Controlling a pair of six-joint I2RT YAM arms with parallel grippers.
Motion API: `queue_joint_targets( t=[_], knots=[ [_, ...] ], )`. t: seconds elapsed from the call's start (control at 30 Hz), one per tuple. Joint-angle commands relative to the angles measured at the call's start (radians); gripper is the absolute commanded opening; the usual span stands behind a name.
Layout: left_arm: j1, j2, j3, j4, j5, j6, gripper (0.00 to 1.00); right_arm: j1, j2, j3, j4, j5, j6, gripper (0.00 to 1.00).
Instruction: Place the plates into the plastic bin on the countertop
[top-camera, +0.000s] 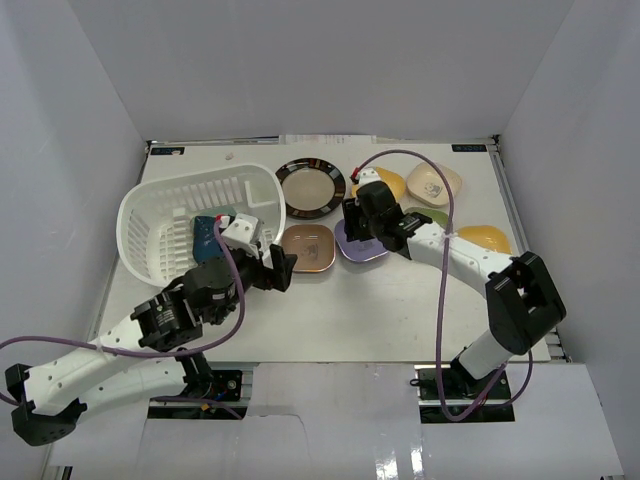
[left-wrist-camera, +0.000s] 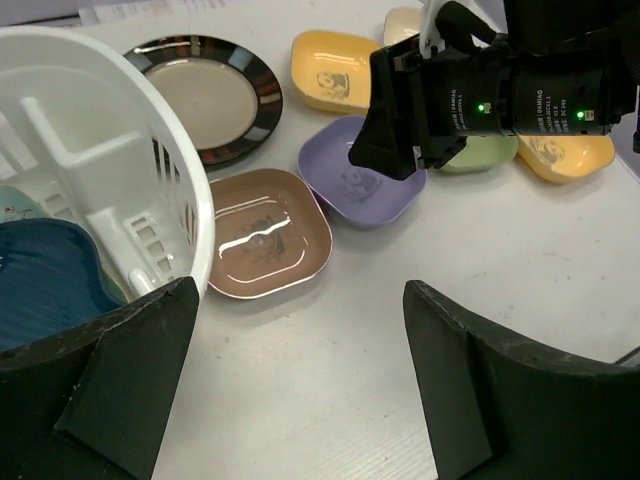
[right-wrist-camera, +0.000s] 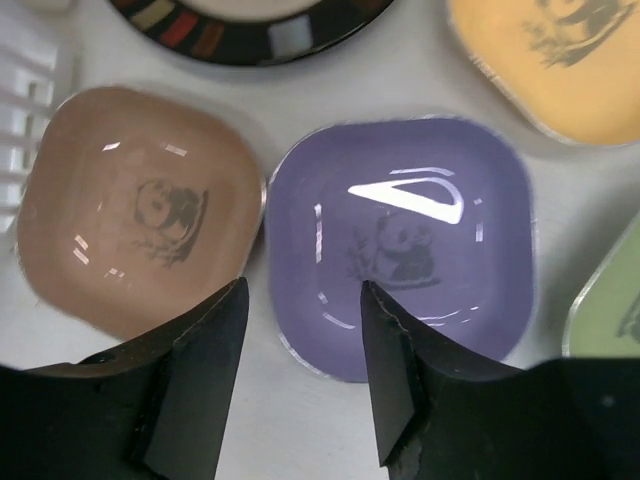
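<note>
The white plastic bin stands at the left of the countertop, with a dark-blue dish inside it. A brown plate and a purple plate lie just right of the bin. My right gripper hangs low over the purple plate. Its fingers stand partly apart astride that plate's left rim, one over the bowl and one toward the brown plate. My left gripper is wide open above bare table in front of the brown plate, beside the bin wall.
A dark-rimmed round plate lies behind the brown one. An orange-yellow, a cream, a green and a yellow plate are grouped at the back right. Pale walls close in the table on three sides.
</note>
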Motion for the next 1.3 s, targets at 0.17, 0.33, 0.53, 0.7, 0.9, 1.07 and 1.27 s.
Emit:
queue_joint_targets(
  t=[0.17, 0.33, 0.53, 0.7, 0.9, 1.07, 1.27],
  knots=[
    [-0.002, -0.007, -0.014, -0.012, 0.009, -0.018, 0.93, 0.051, -0.056, -0.219, 0.226, -0.044, 0.207, 0.56],
    [-0.002, -0.01, -0.02, -0.01, -0.017, -0.008, 0.93, 0.119, 0.039, 0.004, 0.081, 0.067, 0.069, 0.52],
    [-0.002, -0.024, -0.028, -0.012, -0.048, 0.012, 0.93, 0.023, 0.178, 0.181, 0.099, 0.101, 0.193, 0.52],
    [0.015, -0.031, -0.029, -0.009, -0.034, 0.011, 0.93, -0.031, 0.286, 0.193, 0.247, 0.082, 0.428, 0.58],
    [0.02, -0.037, -0.026, -0.007, 0.004, 0.012, 0.93, -0.065, 0.372, 0.207, 0.37, 0.069, 0.598, 0.58],
    [0.024, -0.06, -0.028, 0.0, 0.026, 0.017, 0.93, -0.086, 0.419, 0.238, 0.373, 0.085, 0.627, 0.57],
    [0.029, -0.085, -0.029, 0.008, 0.043, 0.025, 0.93, -0.1, 0.487, 0.262, 0.355, 0.092, 0.655, 0.57]
  ],
)
